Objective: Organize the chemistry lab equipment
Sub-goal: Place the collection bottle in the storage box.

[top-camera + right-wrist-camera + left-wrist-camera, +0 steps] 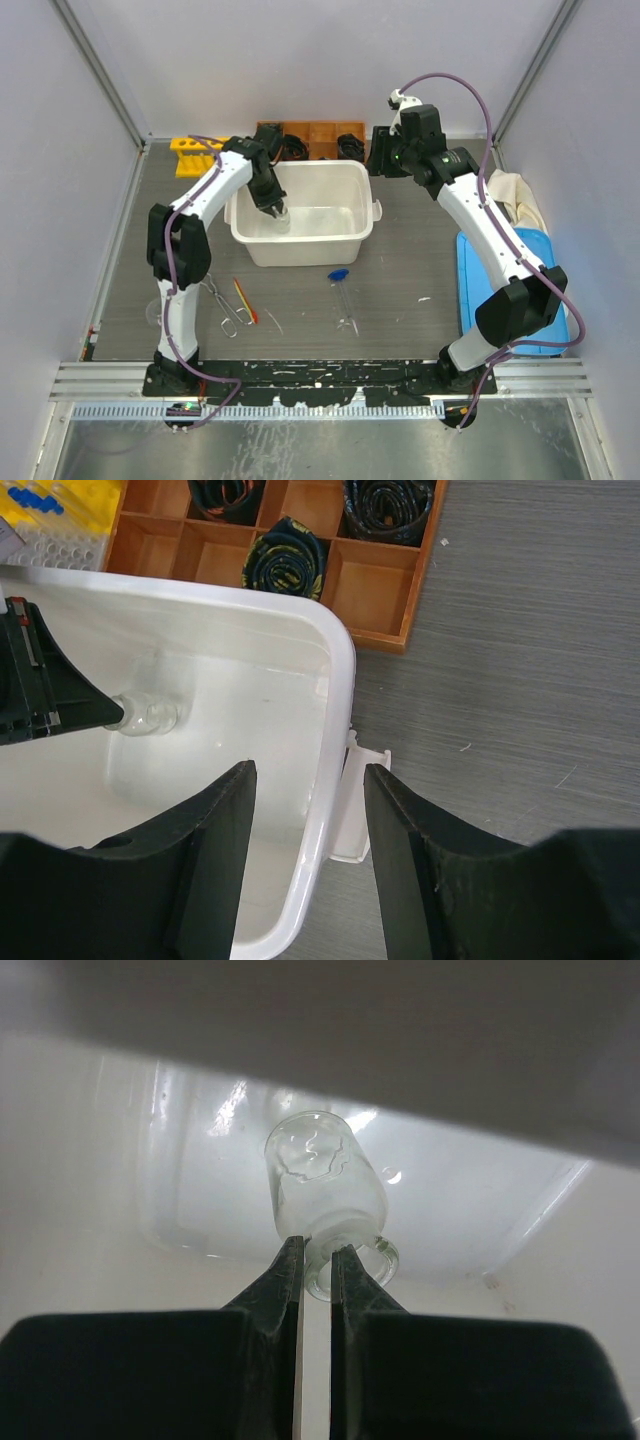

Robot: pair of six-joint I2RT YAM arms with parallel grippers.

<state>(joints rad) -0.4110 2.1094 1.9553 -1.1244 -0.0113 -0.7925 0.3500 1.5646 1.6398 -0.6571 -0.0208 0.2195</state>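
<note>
A small clear glass flask [325, 1175] hangs mouth-up from my left gripper [317, 1252], which is shut on the flask's neck. The flask [281, 217] is inside the white tub [362, 222], just above its floor at the left. My right gripper [308, 772] stands open, high over the tub's right rim [337, 680], holding nothing. From there I see the flask [150, 716] at the left gripper's fingertips [95, 708]. On the table in front of the tub lie metal tongs [222, 305], a thin red-orange stick [245, 300] and a blue-bulb dropper [341, 285]. The yellow rack [195, 155] stands at the back left.
A wooden divided tray [318, 138] with dark rolled items sits behind the tub. A blue lidded box [500, 285] and a pale cloth [515, 200] lie at the right. The tub has a small handle [352, 810] on its right side. Grey walls close in the table.
</note>
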